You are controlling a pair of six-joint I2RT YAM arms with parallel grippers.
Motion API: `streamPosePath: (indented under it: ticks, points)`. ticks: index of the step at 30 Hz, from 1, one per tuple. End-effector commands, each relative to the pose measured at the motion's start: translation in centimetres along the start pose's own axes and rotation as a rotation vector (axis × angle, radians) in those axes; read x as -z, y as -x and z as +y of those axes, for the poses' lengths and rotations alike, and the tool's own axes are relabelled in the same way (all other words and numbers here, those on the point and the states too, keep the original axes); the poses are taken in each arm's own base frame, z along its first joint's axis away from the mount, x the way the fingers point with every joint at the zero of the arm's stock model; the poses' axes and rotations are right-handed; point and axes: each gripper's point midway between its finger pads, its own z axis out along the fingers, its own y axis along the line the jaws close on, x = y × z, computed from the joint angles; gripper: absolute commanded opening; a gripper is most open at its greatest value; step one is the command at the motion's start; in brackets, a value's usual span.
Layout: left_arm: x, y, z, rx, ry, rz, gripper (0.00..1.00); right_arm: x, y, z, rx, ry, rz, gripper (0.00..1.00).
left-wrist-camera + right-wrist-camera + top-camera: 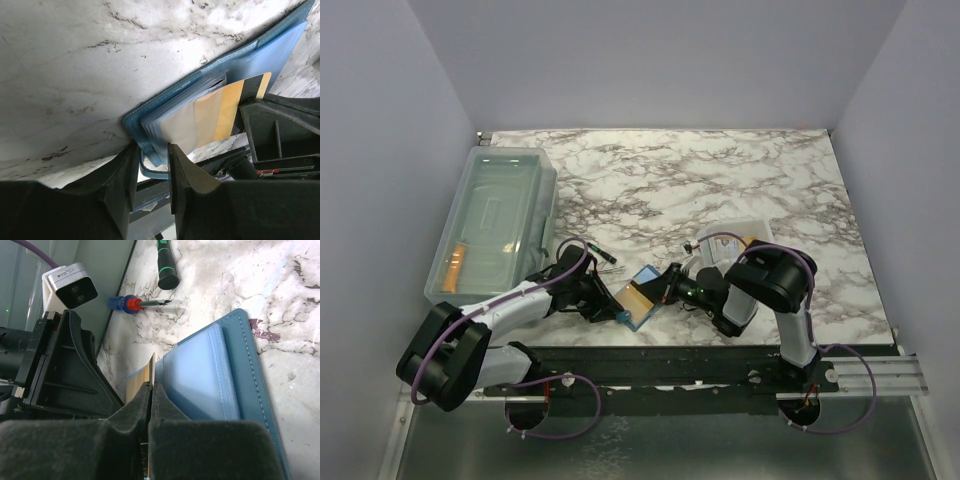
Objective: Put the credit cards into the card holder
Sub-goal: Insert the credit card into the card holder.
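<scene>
Top view, setting: two arms are meeting near the front edge of the marble counter (720, 180). A clear bin (495, 225) is sitting at the far left and a white tray (745, 232) is lying behind the right arm.
Top view, task things: the teal card holder (632, 320) is being held open and tilted where the arms meet, with a golden credit card (638, 295) showing against it.
Left wrist view, grip: the left hand (150, 167) is pinching the holder's near corner, one finger on each side.
Left wrist view, card: it is sitting partway inside a clear inner pocket, with its outer end sticking out.
Right wrist view, grip: the right hand (150, 390) is pressing its fingers together on the card's thin edge, beside the pockets.
Right wrist view, background: a screwdriver (135, 304) is lying on the counter beyond.
Progress: one card is apparently going in and is not yet seated. Whether other cards are waiting or already stowed cannot be told.
</scene>
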Motion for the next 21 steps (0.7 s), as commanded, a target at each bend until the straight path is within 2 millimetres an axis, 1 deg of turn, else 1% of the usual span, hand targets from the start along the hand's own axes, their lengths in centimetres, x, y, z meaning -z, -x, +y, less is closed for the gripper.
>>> streamPosePath:
  ticks: [1,6,8,10,14,17,20,21]
  points:
    - [-0.6,0.3,0.7,0.033,0.030,-0.008,0.36,0.3,-1.7,-0.7,0.028,-0.027,0.027,0.00]
    - [-0.8,0.7,0.2,0.029,0.027,-0.022,0.36,0.4,-2.5,-1.3,0.021,-0.062,0.066,0.01]
    - [-0.8,0.7,0.5,0.030,0.033,-0.020,0.36,0.7,-3.0,-2.0,0.023,-0.112,0.099,0.09]
    - [-0.8,0.5,1.0,0.032,0.038,-0.019,0.36,1.4,-3.4,-3.2,0.020,-0.191,0.129,0.19]
    - [-0.9,0.1,1.9,0.041,0.049,-0.013,0.36,2.8,-3.5,-4.9,0.066,-0.348,0.191,0.34]
    - [-0.9,-0.3,2.1,0.033,0.051,0.008,0.36,3.1,-3.1,-5.2,0.133,-0.408,0.239,0.42]
    - [-0.9,-0.5,2.1,0.024,0.051,0.024,0.36,3.0,-2.1,-5.1,0.205,-0.458,0.275,0.51]
    - [-0.9,-0.5,2.1,0.023,0.052,0.026,0.36,2.9,-1.6,-4.7,0.228,-0.461,0.277,0.55]
